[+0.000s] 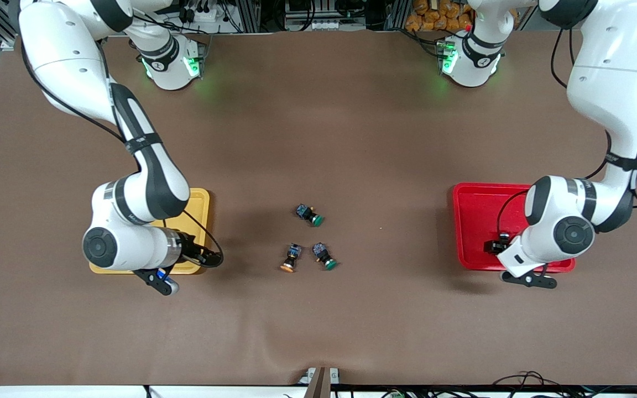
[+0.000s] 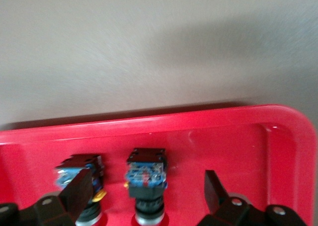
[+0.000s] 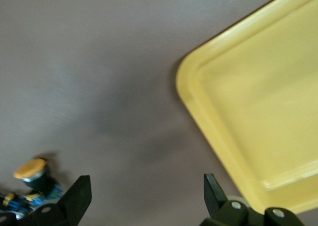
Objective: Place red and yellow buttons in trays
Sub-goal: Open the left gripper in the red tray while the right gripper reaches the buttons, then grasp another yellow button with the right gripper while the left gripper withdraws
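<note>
The red tray (image 1: 476, 221) lies at the left arm's end of the table. My left gripper (image 1: 494, 247) hangs over it, open and empty (image 2: 145, 191). Two buttons lie in the red tray (image 2: 278, 136). One with a red cap (image 2: 146, 179) shows between the fingers, untouched. The other (image 2: 87, 169) is partly hidden by a finger (image 2: 77, 193). The yellow tray (image 1: 197, 204) lies under my right arm. My right gripper (image 1: 209, 258) is open and empty (image 3: 146, 193) over the table, beside the yellow tray's corner (image 3: 248, 112). An orange-capped button (image 1: 291, 260) lies mid-table and shows in the right wrist view (image 3: 31, 170).
Two green-capped switches lie mid-table: one (image 1: 310, 214) farther from the front camera than the orange-capped button, one (image 1: 324, 256) beside it. My right arm hides most of the yellow tray's inside.
</note>
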Controlling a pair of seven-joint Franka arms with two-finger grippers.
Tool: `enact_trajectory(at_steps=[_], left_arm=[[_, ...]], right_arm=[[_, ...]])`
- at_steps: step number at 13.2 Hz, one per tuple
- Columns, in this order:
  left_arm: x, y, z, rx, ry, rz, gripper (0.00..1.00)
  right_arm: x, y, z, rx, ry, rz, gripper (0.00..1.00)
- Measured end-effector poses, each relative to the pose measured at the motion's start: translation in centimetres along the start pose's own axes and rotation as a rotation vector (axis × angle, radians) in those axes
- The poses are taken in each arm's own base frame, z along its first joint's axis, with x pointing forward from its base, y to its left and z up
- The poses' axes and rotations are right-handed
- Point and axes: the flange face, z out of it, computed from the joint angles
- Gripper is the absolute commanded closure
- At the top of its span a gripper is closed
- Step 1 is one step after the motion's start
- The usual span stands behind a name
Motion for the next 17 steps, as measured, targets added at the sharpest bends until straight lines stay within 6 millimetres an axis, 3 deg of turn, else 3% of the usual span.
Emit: enact_trajectory(at_steps=[3,6,8,10,14,17], left_arm=[[-0.1,-0.8,-6.4,0.012,0.062,-0.023,0.00],[-0.9,-1.1,-12.3,0.035,0.105,-0.032,0.00],[-1.9,-0.9,-15.3,0.047,0.101,-0.036,0.00],[-2.9,-0.4,-17.5,0.058,0.083,-0.032,0.00],[-4.4,1.2,-21.5,-0.003,0.075,-0.049,0.00],[-6.3,0.9,-25.7,-0.021,0.092,-0.073,0.00]], right_arm=[[-1.7,-3.3,2.0,0.061,0.052,-0.008,0.00],[-4.9,-7.5,6.4,0.119,0.099,-0.030,0.00],[-7.3,-10.6,8.8,0.144,0.102,0.010,0.00],[-8.9,-12.9,9.7,0.164,0.103,0.028,0.00],[-10.5,-14.2,10.7,0.151,0.106,0.004,0.00],[-11.8,-14.6,12.9,0.117,0.110,-0.019,0.04]])
